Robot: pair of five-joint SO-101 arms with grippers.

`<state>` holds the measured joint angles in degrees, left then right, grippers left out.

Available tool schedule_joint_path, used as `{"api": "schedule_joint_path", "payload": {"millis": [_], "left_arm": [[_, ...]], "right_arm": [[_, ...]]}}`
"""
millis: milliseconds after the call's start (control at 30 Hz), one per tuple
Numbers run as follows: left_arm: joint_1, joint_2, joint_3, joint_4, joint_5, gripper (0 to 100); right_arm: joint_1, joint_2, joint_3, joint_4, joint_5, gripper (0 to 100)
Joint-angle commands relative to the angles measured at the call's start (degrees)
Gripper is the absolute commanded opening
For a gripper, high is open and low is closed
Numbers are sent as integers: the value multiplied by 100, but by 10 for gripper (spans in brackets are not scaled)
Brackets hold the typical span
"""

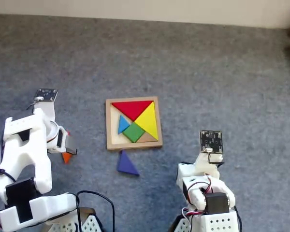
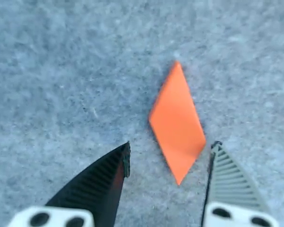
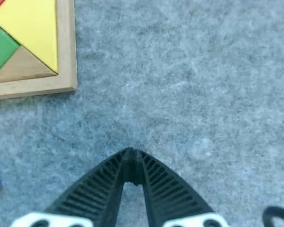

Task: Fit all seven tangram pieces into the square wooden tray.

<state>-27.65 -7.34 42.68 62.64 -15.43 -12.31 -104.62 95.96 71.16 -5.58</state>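
Just ahead of the open left claw (image 2: 170, 145), pointed down at the table (image 2: 61, 71), lies the orange piece (image 2: 177, 120); the right claw (image 3: 132, 152) hangs closed near the tray (image 3: 66, 56).

The grey cloth (image 1: 208, 63) in the high view is lit softly and evenly from overhead, and a brighter pale strip (image 1: 135, 8) is seen along the edge at 12 o'clock. The white shell of the left arm (image 1: 26, 145), at 8 o'clock, is rendered very bright. Only short, faint shadows are cast: a thin dark line is laid along the wooden tray (image 1: 108, 126) at its 6 o'clock rim. In the left wrist view, a narrow shadow is drawn close against the orange piece (image 2: 177, 120). In the right wrist view, the cloth is slightly dimmed just ahead of the right gripper (image 3: 132, 152), and a faint shadow band is seen beside the tray's outer rim.
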Motion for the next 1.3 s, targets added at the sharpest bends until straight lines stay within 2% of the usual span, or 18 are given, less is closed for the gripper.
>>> {"api": "schedule_joint_path", "payload": {"millis": [0, 100, 333, 767, 933, 1133, 1267], "left_arm": [[-84, -31, 31, -308, -44, 207], [-66, -40, 127, -554, -44, 189], [48, -75, 127, -545, -44, 185], [2123, -110, -251, -527, -9, 83], [2404, -110, -927, 44, 202, 87], [2422, -66, -1886, 1143, 730, 213], [2431, -57, -2053, 1292, 738, 216]], "right_arm": [[119, -66, 831, 48, -53, 6], [119, -66, 831, 48, -53, 6], [119, -66, 831, 48, -53, 6], [119, -66, 831, 48, -53, 6], [119, -66, 831, 48, -53, 6], [119, -66, 831, 48, -53, 6], [119, -66, 831, 48, -53, 6]]}}
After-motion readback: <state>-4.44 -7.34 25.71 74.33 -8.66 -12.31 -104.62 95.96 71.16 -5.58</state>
